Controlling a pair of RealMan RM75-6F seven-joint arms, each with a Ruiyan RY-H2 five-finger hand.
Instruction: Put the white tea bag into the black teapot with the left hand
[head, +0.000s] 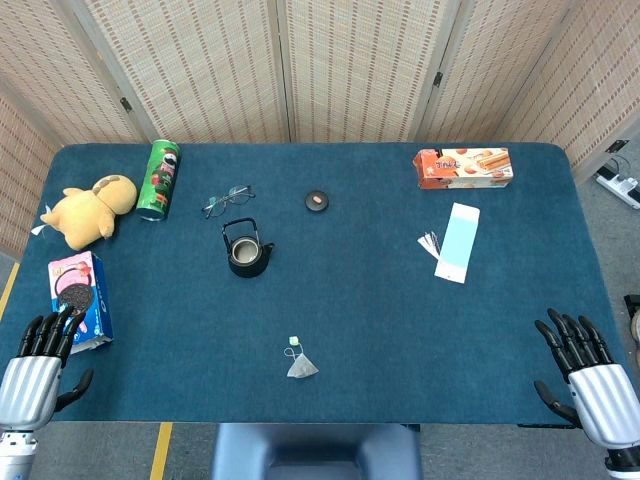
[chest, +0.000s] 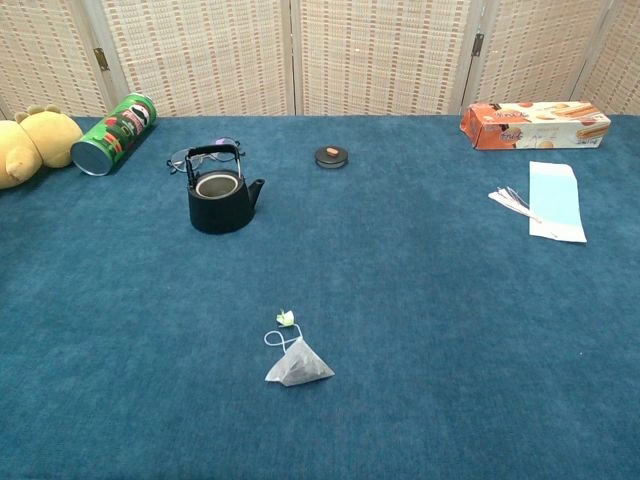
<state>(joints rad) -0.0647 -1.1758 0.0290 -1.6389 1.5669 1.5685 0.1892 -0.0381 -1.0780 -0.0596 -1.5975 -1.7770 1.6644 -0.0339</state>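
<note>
The white tea bag (head: 301, 366) (chest: 298, 364) lies on the blue table near the front edge, a pyramid with a string and a small green tag. The black teapot (head: 246, 250) (chest: 221, 194) stands upright and lidless further back and to the left; its lid (head: 316, 201) (chest: 331, 156) lies apart behind it. My left hand (head: 40, 365) hangs open at the table's front left corner, far from the tea bag. My right hand (head: 588, 377) is open at the front right corner. Neither hand shows in the chest view.
A green can (head: 158, 178) lies at the back left by a yellow plush toy (head: 88, 210), with glasses (head: 228, 200) beside them. A cookie box (head: 81, 298) sits close to my left hand. An orange box (head: 463, 167) and a light blue packet (head: 458, 242) lie on the right.
</note>
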